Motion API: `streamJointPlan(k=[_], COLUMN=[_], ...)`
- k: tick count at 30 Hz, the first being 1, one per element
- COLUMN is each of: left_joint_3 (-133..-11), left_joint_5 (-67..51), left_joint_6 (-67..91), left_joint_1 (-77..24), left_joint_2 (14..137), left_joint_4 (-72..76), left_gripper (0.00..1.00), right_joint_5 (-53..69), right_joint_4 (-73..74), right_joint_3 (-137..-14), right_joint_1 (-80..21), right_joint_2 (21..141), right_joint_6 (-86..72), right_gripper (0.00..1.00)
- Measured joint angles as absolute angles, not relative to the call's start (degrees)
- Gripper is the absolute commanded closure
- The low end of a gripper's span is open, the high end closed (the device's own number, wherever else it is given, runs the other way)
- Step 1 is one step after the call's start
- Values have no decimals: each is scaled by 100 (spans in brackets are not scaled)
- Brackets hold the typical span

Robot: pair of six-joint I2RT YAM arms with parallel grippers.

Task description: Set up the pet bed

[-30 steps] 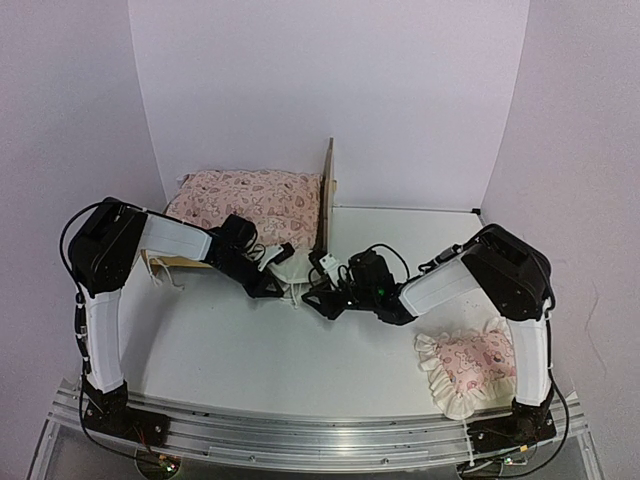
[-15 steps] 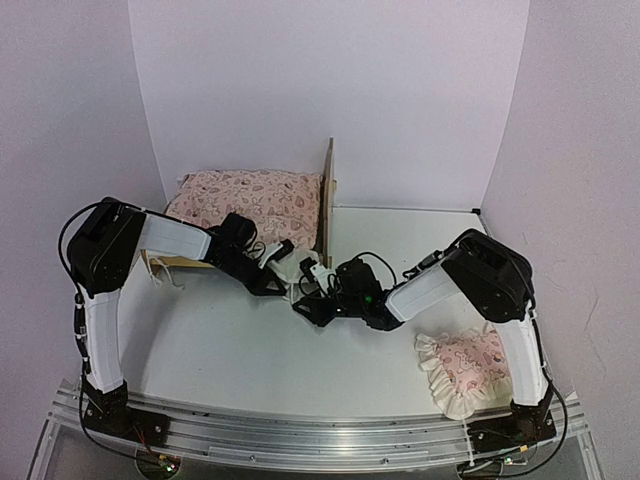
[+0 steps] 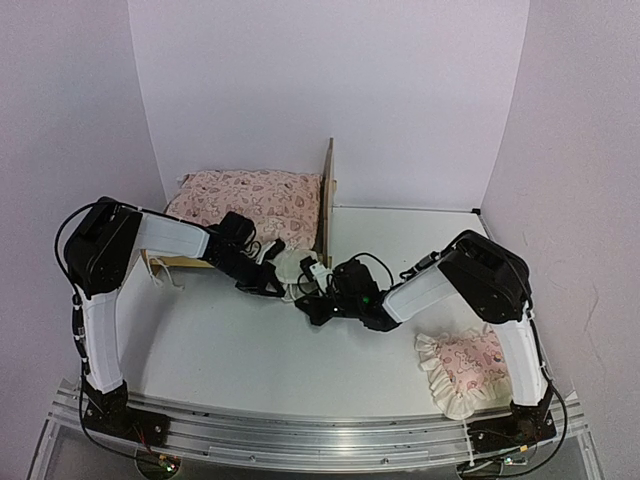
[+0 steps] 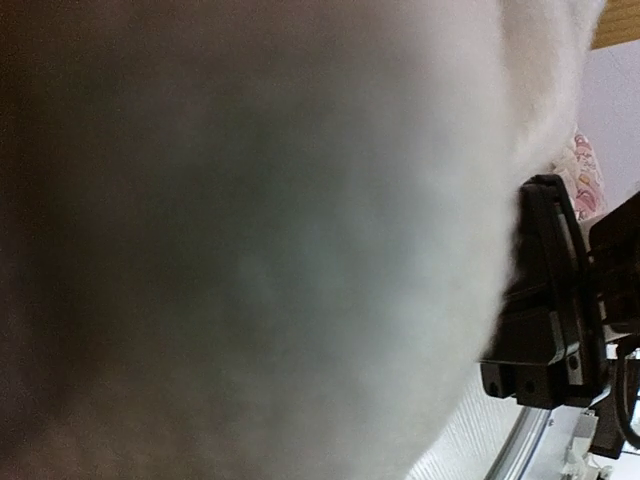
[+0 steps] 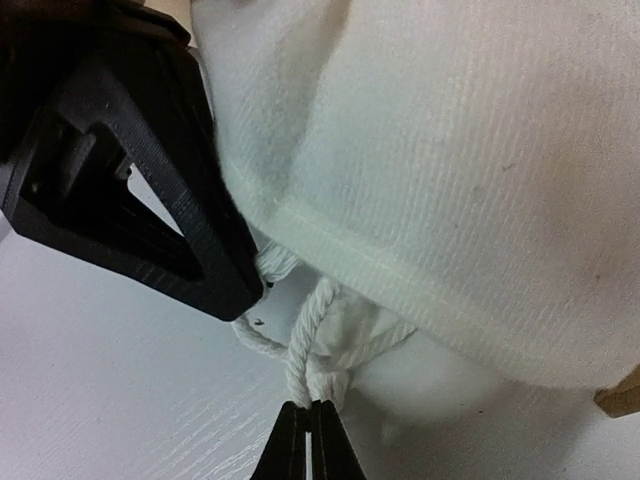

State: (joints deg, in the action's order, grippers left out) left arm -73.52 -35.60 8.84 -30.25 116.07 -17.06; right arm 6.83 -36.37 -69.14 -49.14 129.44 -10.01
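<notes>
the left arm (image 3: pixel 175 238) rises from its base at 7 o'clock, folds at a high black elbow and lays its white forearm low across the tabletop (image 3: pixel 230 340) toward the middle. the left jaws are closed. white cloth (image 3: pixel 290 265) presses right against them and blurs out nearly the whole left wrist view, so whether a fold is pinched i cannot tell.

the right arm (image 3: pixel 430 288) mirrors it from 5 o'clock, elbow up and forearm stretched low to the left, so that both wrists meet near the centre. seen from the right wrist, the right jaws are together, clamped on a twisted white cord (image 5: pixel 300 350) that hangs from the cloth's stitched hem.

the pet bed (image 3: pixel 326 195) sits at 11 o'clock against the back wall (image 3: pixel 330 80). it is light plywood, with its headboard upright and edge-on to the overhead camera. a plump pink printed mattress (image 3: pixel 245 195) lies on the frame to the left of the headboard. the cloth is soft, finely ribbed and off-white, bunched at the bed's near corner. a small pink pillow (image 3: pixel 465 368) with a cream ruffle lies at 4 o'clock, beside the right arm's upright link.

the tabletop is white with a faint wood grain. plain pale panels close in the back and both sides, and a ribbed aluminium rail (image 3: pixel 300 425) runs along the near edge.
</notes>
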Motion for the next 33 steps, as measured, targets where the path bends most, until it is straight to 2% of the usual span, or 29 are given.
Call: streamJointPlan(k=[12, 15, 20, 23, 33], left_joint_3=[-7623, -7571, -7431, -7379, -7366], left_joint_5=[-3949, -3946, -3946, -3950, -3959], left_joint_6=[1868, 1978, 2086, 2153, 2127], left_joint_1=[-2882, -2871, -2871, -2871, -2871], left_joint_2=[11601, 11601, 11575, 11559, 11507], left_joint_4=[-1908, -1970, -1736, -1620, -1742], left_gripper=[100, 100, 100, 100, 100], right_joint_5=[246, 38, -147, -98, 259], right_joint_4=[-4272, -4424, -4484, -4475, -3755], right_joint_3=[-6816, -6872, -6884, -6799, -6200], right_joint_1=[-5247, -5242, -5242, -5242, -5208], right_joint_2=[13145, 13258, 13297, 13261, 12252], right_joint_6=[-1324, -1394, -1476, -1389, -854], right_gripper=[94, 89, 74, 68, 64])
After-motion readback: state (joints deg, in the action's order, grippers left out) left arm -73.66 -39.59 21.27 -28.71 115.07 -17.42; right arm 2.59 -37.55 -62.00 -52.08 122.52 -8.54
